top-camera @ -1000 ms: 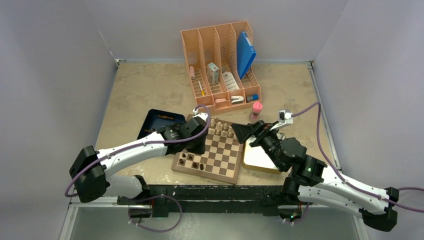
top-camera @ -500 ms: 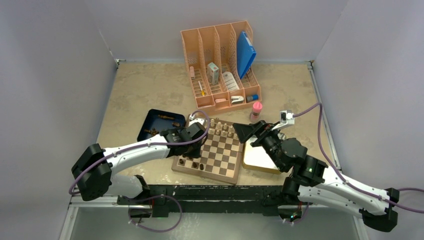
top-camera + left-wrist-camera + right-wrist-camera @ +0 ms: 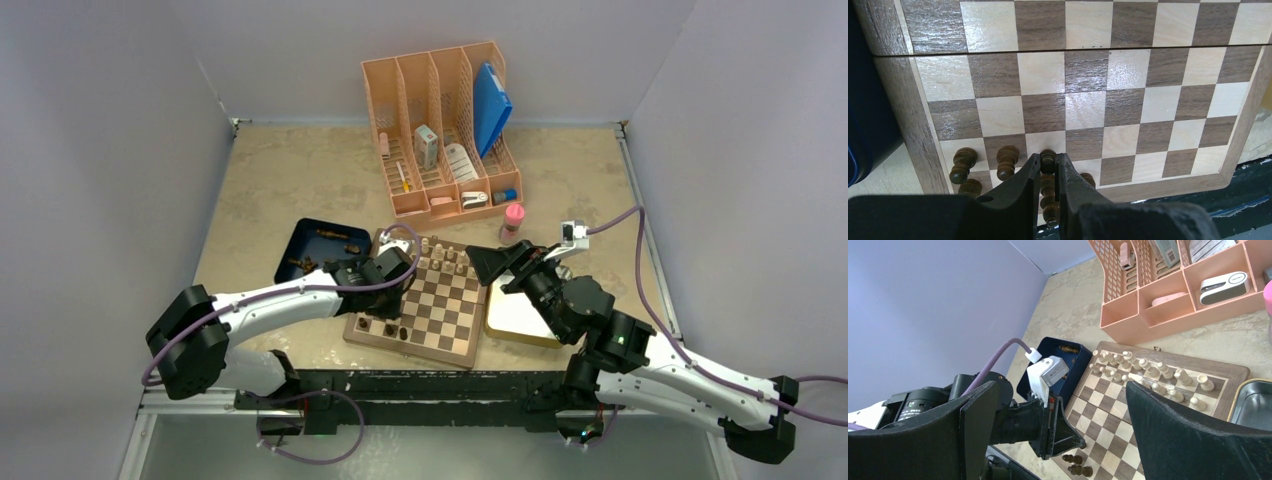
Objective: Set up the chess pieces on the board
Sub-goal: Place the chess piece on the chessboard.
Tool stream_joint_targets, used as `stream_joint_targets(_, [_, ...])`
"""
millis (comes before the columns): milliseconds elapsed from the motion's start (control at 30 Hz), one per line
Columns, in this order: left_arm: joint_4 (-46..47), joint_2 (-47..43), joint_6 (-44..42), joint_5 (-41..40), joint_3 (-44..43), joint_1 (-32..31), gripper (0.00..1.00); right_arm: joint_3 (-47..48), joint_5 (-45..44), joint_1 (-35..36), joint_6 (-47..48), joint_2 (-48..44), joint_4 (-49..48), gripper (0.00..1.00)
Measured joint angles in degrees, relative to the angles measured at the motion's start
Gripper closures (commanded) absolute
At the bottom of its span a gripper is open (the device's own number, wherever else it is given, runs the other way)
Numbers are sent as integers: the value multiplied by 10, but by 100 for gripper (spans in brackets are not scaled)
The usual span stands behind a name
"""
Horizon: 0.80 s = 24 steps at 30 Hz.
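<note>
Pinching a dark chess piece (image 3: pixel 1048 156) over the board (image 3: pixel 1083 107) beneath, placed dark pieces (image 3: pixel 1007 161) either side, the left end effector (image 3: pixel 1048 162) must set it square and release; the right end effector (image 3: pixel 1062 385) gapes empty.

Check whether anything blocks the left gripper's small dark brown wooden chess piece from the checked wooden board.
Nothing visible does. The left gripper holds the piece over the near rows of the board; other dark pieces stand close beside it.

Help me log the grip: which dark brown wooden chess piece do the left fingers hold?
The dark brown piece pinched in the left gripper, its top poking between the fingers; the other pieces stand free on the chequered wooden board.
</note>
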<state>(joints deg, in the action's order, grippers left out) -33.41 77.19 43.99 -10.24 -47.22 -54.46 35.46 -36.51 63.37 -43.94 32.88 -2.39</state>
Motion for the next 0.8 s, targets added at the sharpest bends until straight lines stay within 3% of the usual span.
stream_joint_targets(800, [16, 9, -1, 10, 10, -1, 88, -4, 0, 0, -2, -4, -5, 2])
